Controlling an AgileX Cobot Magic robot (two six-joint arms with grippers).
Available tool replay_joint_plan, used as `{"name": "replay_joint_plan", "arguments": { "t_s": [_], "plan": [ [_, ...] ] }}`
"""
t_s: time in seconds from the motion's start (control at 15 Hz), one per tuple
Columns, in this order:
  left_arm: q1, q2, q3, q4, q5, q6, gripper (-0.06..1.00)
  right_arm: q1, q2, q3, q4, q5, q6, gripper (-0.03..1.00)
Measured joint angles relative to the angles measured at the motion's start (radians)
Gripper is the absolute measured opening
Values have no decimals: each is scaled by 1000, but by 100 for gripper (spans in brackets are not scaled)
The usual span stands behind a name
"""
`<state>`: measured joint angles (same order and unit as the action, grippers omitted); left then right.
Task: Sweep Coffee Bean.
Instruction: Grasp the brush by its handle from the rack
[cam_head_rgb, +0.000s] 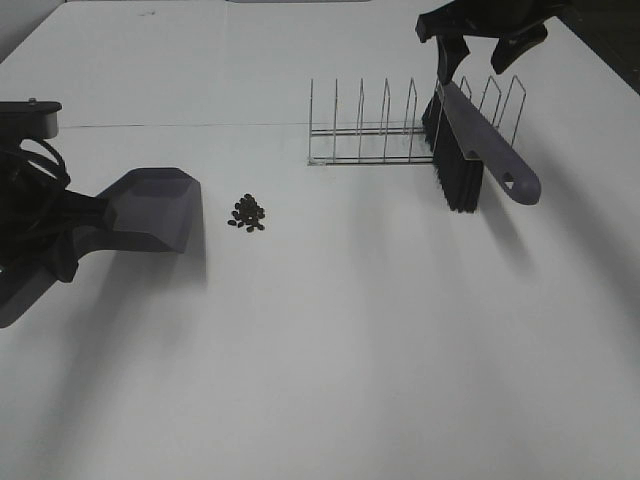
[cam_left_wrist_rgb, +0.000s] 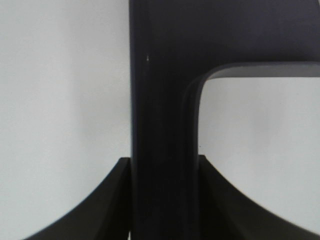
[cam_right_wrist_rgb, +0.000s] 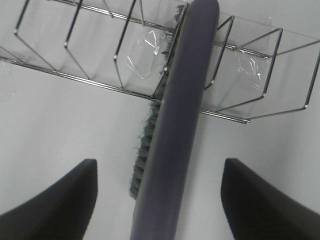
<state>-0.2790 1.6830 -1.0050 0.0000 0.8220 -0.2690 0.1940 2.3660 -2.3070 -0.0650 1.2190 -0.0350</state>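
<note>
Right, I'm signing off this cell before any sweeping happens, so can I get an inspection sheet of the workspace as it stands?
Surface: white table, with a thin line running across its far part.
Job's things: coffee beans in one small pile; dustpan just left of them, mouth toward them; brush standing bristles down at the right end of the wire rack.
Clutter: nothing seen.
Grippers: left gripper shut on the dustpan's handle; right gripper open, jaws on either side of the brush handle with gaps showing.
Cables: black cables looped on the left arm.
Surroundings: dark area past the far right corner; nothing made out.
</note>
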Motion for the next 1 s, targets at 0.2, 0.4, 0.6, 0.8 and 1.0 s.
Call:
{"name": "replay_joint_plan", "arguments": {
  "t_s": [0.2,0.4,0.6,0.8,1.0],
  "plan": [
    [0,0,0,0,0,0,34,0,28,-1,-9,1,1,61],
    [0,0,0,0,0,0,34,-3,76,-1,-10,-2,2,61],
    [0,0,0,0,0,2,34,-24,108,-1,4,-22,2,60],
    [0,0,0,6,0,2,34,-49,141,-1,85,-88,-42,55],
    [0,0,0,8,0,2,34,-46,176,-1,102,-99,-50,54]
  ]
}}
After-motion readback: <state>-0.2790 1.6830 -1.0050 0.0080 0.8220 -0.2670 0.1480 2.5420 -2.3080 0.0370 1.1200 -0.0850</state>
